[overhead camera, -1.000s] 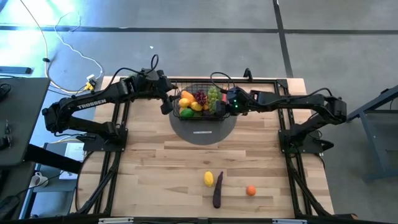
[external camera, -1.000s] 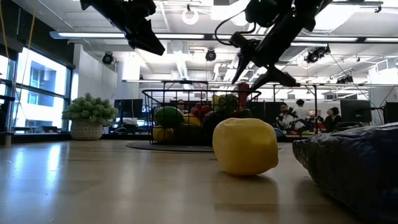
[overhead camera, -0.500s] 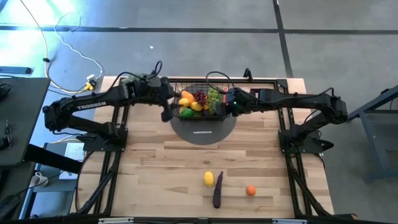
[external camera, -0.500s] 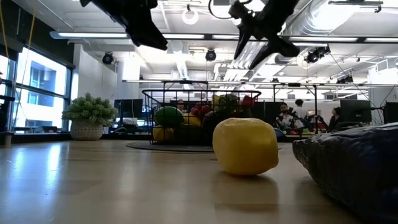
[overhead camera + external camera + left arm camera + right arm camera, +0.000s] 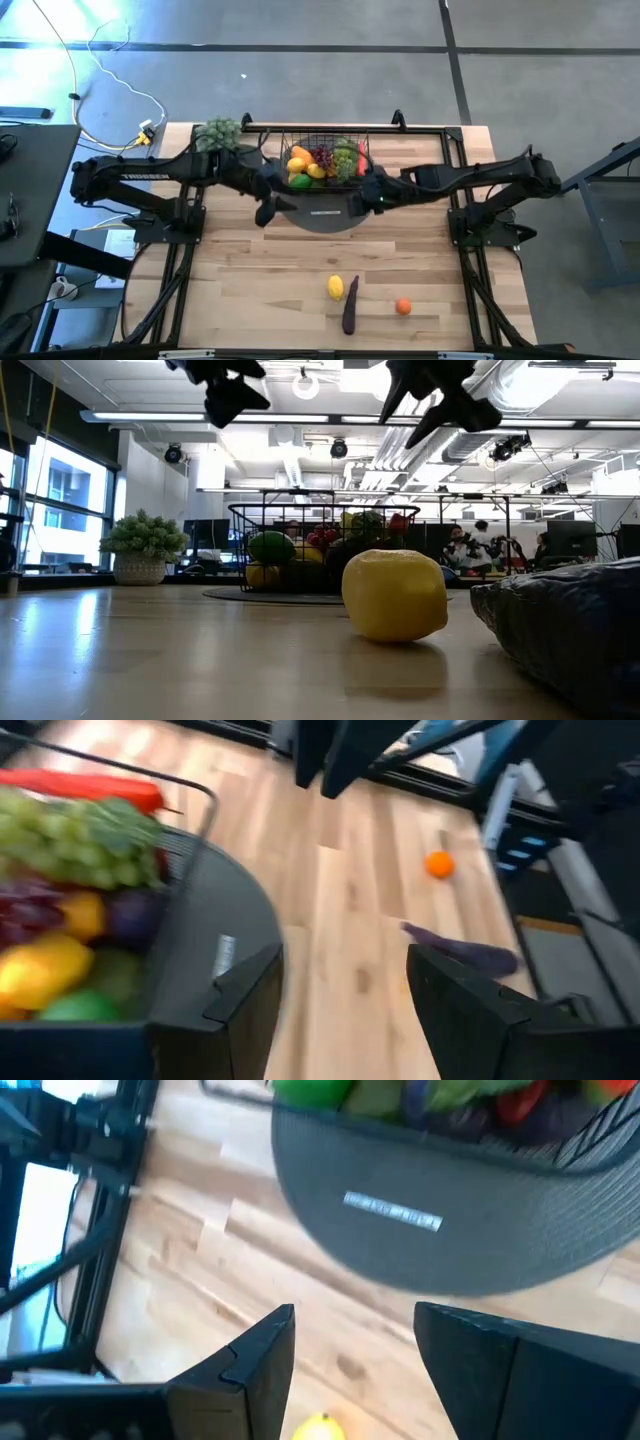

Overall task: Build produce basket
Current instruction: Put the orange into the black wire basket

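- Basket (image 5: 322,160) holds most produce.
- Lemon (image 5: 336,288), eggplant (image 5: 349,308), orange (image 5: 403,306) wait on the bench (image 5: 250,270).
- My left gripper (image 5: 265,208) and right gripper (image 5: 357,198): jaws apart, empty.

One wire basket (image 5: 322,150) of mixed produce, one grey disc (image 5: 322,209), one leafy bunch (image 5: 218,132), one loose lemon (image 5: 336,288), one eggplant (image 5: 349,311), one orange fruit (image 5: 403,306), two arms stood there.

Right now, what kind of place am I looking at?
Probably an open-plan lab or workshop: exposed ceiling ducts, people at desks behind, and a wooden table with a basket of toy produce.
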Tool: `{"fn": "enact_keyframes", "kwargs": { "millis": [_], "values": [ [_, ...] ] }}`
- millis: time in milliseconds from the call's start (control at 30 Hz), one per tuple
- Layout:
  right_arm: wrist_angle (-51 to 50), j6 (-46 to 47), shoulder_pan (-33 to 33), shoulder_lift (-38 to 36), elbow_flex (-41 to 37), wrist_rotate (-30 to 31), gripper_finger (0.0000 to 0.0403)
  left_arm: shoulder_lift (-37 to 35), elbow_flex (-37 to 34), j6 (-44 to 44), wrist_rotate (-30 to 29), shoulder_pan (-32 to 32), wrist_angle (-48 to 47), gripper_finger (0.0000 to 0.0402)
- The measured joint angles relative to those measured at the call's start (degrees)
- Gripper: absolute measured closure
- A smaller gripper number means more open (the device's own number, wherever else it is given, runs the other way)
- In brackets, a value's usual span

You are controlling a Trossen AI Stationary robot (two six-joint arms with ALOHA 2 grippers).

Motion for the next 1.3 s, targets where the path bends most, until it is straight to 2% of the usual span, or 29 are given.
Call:
{"fn": "enact_keyframes", "kwargs": {
  "millis": [200,400,700,967,1133,1300],
  "values": [
    [-0.81,2.67,5.88,0.0,0.0,1.18,0.0215,0.19,0.0,-6.72,-0.11,-5.95,-3.92,0.0162],
    [-2.12,5.63,11.47,0.0,0.0,2.83,0.0215,0.22,-0.02,-8.72,-1.22,-11.76,-6.61,0.0127],
    [-3.94,12.01,17.68,0.01,-0.02,5.36,0.0215,1.06,-0.04,6.15,-1.95,-20.05,-3.37,0.0128],
    [-7.5,19.81,20.81,0.04,-0.02,5.38,0.0215,4.83,0.11,10.4,-4.31,-24.29,2.26,0.0128],
    [-8.22,27.24,22.13,0.04,-0.04,5.35,0.0215,7.91,0.0,16.98,-5.22,-25.77,1.68,0.0128],
    [-7.12,34.8,23.08,1.42,-0.04,4.59,0.0215,8.59,0.0,16.86,-5.95,-25.82,-1.14,0.0128]
  ]
}}
